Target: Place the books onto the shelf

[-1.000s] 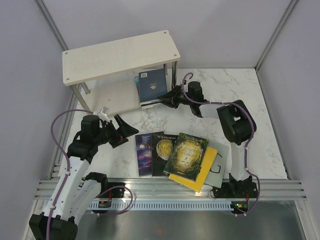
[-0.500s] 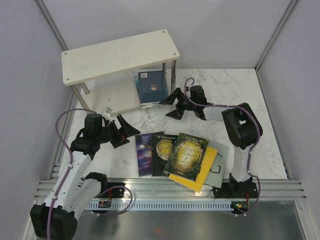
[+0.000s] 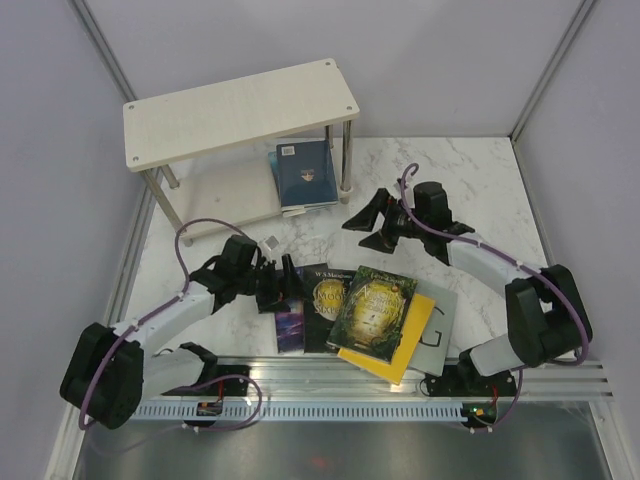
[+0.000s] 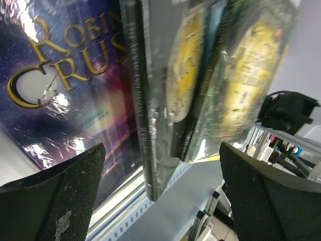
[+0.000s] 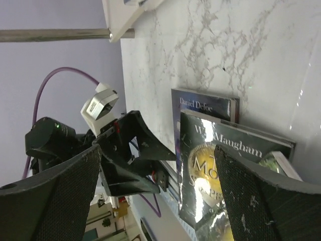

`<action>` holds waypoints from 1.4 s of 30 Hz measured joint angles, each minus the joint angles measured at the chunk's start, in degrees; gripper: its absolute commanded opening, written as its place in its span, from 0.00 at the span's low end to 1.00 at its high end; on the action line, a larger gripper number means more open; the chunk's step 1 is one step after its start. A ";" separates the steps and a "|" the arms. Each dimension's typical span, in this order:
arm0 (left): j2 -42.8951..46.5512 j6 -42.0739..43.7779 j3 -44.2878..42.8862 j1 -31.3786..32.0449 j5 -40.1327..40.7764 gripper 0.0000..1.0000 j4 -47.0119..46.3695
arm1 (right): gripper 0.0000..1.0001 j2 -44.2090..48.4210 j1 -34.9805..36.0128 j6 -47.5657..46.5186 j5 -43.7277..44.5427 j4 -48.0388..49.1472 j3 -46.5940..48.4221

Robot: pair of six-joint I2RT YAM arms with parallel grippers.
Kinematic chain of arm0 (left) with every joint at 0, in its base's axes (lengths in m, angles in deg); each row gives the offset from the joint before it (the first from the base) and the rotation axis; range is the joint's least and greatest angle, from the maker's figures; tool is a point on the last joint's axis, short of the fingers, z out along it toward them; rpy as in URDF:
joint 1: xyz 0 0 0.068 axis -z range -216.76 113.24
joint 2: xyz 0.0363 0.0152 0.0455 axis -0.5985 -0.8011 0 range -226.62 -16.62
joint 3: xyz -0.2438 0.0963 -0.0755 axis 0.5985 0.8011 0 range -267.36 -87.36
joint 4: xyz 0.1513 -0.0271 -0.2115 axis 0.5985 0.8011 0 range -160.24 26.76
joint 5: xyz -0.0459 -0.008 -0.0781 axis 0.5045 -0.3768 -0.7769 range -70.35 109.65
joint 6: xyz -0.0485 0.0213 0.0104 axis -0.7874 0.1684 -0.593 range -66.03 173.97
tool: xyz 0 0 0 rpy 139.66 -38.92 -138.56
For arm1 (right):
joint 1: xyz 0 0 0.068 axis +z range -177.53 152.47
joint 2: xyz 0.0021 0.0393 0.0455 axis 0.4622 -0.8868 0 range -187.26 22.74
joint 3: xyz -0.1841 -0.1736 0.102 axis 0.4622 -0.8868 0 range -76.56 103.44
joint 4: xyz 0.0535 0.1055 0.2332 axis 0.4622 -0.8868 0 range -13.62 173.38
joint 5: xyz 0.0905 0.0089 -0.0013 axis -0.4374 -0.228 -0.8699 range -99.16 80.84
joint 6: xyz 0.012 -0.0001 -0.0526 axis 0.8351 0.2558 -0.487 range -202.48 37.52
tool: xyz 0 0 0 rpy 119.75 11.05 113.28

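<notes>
- Hovering low with the left jaws spread wide and grasping nothing, right at the far left end of the fanned books, over the top of the purple galaxy book (image 3: 289, 322)
- Showing gold "ROBIN CRUS" lettering on that purple cover in the left wrist view, with the spine of the dark book with gold lettering (image 3: 323, 303) lying just beside it
- Hanging over the bare marble surface (image 3: 480, 190) with the right jaws released and empty, between the shelf (image 3: 240, 110) and the fan of books, touching neither
- Finding the teal-blue book (image 3: 305, 172) lying flat on the shelf's lower board, at its right end, partly under the top board
- Finding five books lying overlapped on the surface near the arm bases: purple at the left, then the dark one
- Lying on top of the fan, the green-gold forest book (image 3: 373, 310), overlapping the dark book's right edge and covering most of the bright yellow book (image 3: 408, 345)
- Peeking out at the right end from beneath the yellow one, the pale grey-green book with a big "G" (image 3: 440, 325)
</notes>
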 measured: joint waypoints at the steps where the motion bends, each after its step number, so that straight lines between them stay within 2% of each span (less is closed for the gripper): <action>1: -1.31 -0.52 1.14 0.81 0.00 0.96 -1.62 | 0.96 1.75 -0.02 -0.76 0.04 -1.07 -1.57; 6: -6.80 -3.85 4.15 3.39 -1.42 0.96 -8.85 | 0.95 8.37 -1.20 -2.82 0.48 -6.01 -9.11; 9: -9.68 -5.70 4.46 5.20 -2.38 0.92 -15.06 | 0.93 10.43 -2.10 -3.98 0.66 -9.27 -10.03; 12: -12.44 -9.14 6.43 6.97 -4.02 0.80 -23.71 | 0.92 12.20 -2.58 -5.33 0.92 -11.45 -10.05; 13: -13.38 -10.45 7.61 7.34 -4.50 0.69 -27.30 | 0.91 12.76 -2.67 -5.70 1.05 -11.93 -10.05; 15: -15.02 -13.46 9.94 7.69 -5.31 0.55 -32.98 | 0.90 13.88 -2.82 -6.29 1.09 -12.90 -10.10; 16: -15.80 -14.78 11.06 7.78 -5.68 0.26 -35.26 | 0.90 14.27 -2.82 -6.56 1.09 -13.29 -10.12; 18: -16.50 -16.76 13.60 7.76 -6.08 0.03 -39.32 | 0.90 14.84 -2.82 -6.91 1.07 -13.75 -10.25; 22: -13.81 -17.16 13.94 7.58 -6.54 0.02 -40.15 | 0.92 15.76 -2.82 -7.50 0.98 -14.38 -10.43; 25: -8.92 -15.82 13.94 5.60 -5.75 0.02 -34.29 | 0.98 16.68 -2.89 -7.48 0.31 -14.05 -10.43; 27: -2.91 -14.14 13.92 1.81 -5.27 0.02 -27.15 | 0.98 17.51 -2.89 -7.19 -0.15 -13.27 -10.43; 30: 7.02 -10.69 12.87 -7.10 -4.50 0.02 -16.24 | 0.98 18.45 -2.89 -6.80 -0.68 -12.20 -10.43; 34: 13.60 -7.91 8.63 -17.16 -3.10 0.02 -6.88 | 0.98 18.60 -2.25 -5.07 -1.40 -9.57 -10.58; 42: 16.50 -10.51 3.78 -18.14 -5.90 0.02 -3.45 | 0.98 17.73 5.70 -1.97 -0.85 -4.52 -11.32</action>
